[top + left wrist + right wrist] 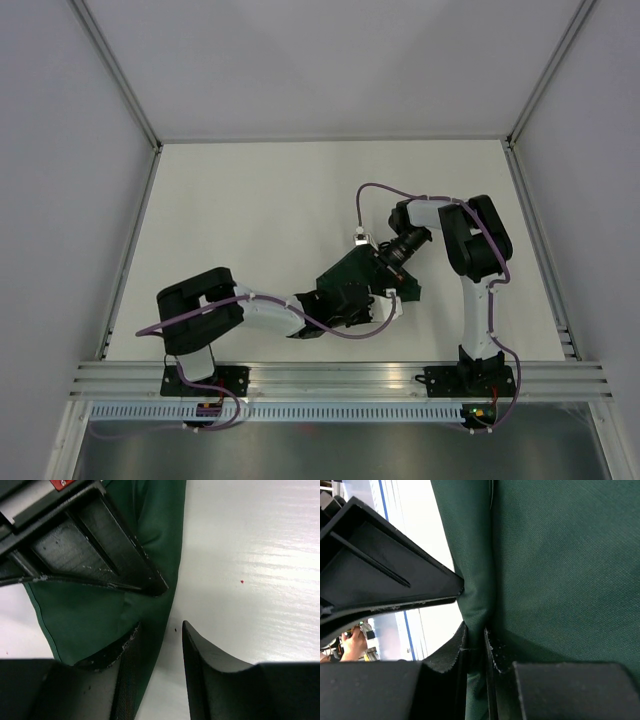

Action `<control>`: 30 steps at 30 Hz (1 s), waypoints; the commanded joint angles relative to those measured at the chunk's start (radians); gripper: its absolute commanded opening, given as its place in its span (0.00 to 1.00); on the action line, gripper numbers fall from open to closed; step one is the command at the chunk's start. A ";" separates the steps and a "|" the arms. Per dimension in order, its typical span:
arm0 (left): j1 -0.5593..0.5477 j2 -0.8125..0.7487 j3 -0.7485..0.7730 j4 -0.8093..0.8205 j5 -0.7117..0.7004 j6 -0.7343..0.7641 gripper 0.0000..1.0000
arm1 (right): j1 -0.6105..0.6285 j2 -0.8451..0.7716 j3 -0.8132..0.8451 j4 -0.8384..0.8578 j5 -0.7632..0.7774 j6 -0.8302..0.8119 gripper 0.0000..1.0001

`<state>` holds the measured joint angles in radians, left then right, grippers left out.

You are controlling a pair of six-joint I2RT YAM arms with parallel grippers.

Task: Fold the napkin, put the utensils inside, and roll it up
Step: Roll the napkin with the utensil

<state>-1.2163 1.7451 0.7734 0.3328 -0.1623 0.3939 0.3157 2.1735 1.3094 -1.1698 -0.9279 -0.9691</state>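
Observation:
The dark green napkin lies bunched between the two grippers near the table's front middle. My right gripper is shut on a raised fold of it, and in the right wrist view the cloth is pinched between the jaws. My left gripper is open at the napkin's edge. In the left wrist view one finger rests on the cloth and the other finger is over bare table. The knife is out of view.
The white table stretches behind and to both sides, walled by grey panels. A metal rail runs along the near edge by the arm bases. The right gripper's body crowds the left wrist view.

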 commanded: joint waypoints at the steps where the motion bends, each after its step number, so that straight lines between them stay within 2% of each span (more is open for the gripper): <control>1: -0.005 0.039 0.043 0.035 -0.058 0.109 0.43 | -0.006 0.062 -0.002 0.134 0.182 -0.054 0.01; 11: -0.005 0.085 0.035 0.061 -0.100 0.198 0.45 | -0.009 0.075 0.011 0.121 0.181 -0.057 0.01; 14: -0.005 0.056 0.007 0.094 -0.115 0.230 0.53 | -0.009 0.083 0.020 0.113 0.178 -0.059 0.01; 18: -0.012 0.057 -0.012 0.147 -0.157 0.287 0.52 | -0.012 0.091 0.028 0.102 0.178 -0.062 0.01; 30: -0.008 0.099 -0.006 0.137 -0.030 0.384 0.53 | -0.021 0.127 0.070 0.064 0.198 -0.052 0.01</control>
<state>-1.2263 1.8084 0.7658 0.4561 -0.2516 0.6998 0.2970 2.2353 1.3716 -1.2465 -0.9215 -0.9569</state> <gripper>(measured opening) 0.523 0.200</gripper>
